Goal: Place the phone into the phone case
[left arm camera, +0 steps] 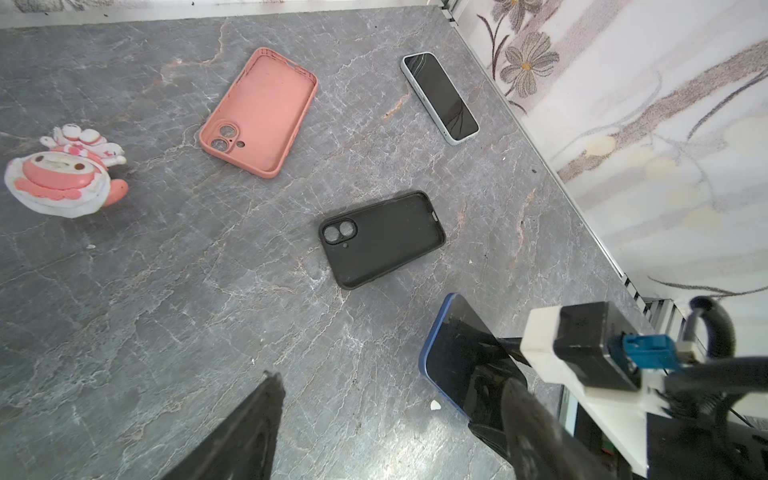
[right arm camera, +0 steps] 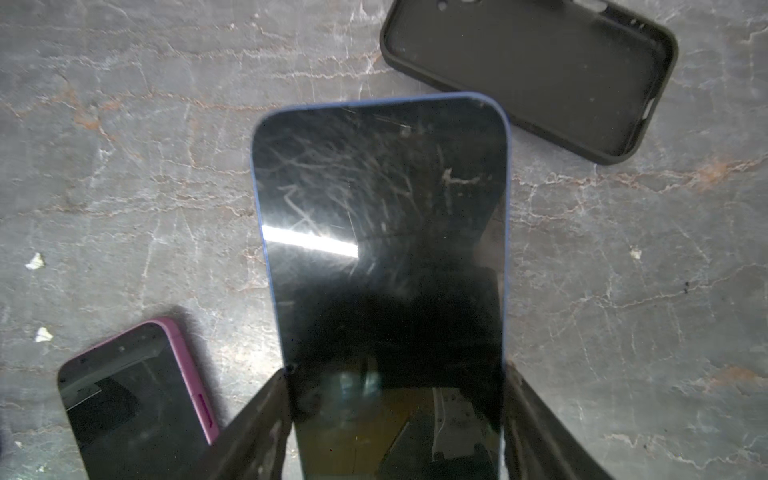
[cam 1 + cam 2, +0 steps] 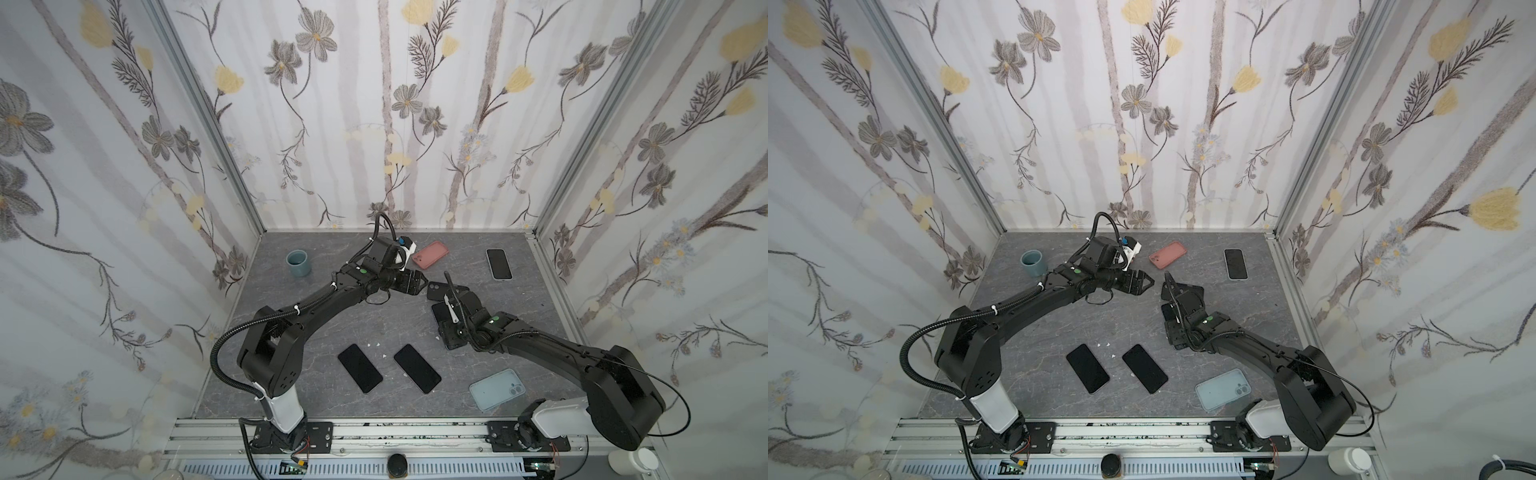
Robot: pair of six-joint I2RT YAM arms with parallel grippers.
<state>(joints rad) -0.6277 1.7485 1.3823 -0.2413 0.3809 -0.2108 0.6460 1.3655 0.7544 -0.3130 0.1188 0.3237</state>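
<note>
Blue-rimmed and dark-screened, the phone (image 2: 380, 249) is clamped between the right jaws, which press on its two long edges near one end, screen up. Gripping the edges leaves the back and the free end clear, presumably so that end can be fed into a case first. Just to one side of these jaws a purple-rimmed phone (image 2: 133, 399) lies flat on the counter (image 2: 124, 166), untouched. Straight ahead of the jaws, just past the held phone's free end and not touching it, the black case (image 2: 528, 70) lies with its hollow upward, as it must to take a phone from above; it looks the likely target. Off to one side of the case and the held phone, the left jaws stand wide apart and empty above the counter, probably placed to steady the case. Ahead of them, past the black case, the pink case (image 1: 259, 112) also lies hollow up, and a pale-rimmed phone (image 1: 440, 97) lies farther still, near the wall.
</note>
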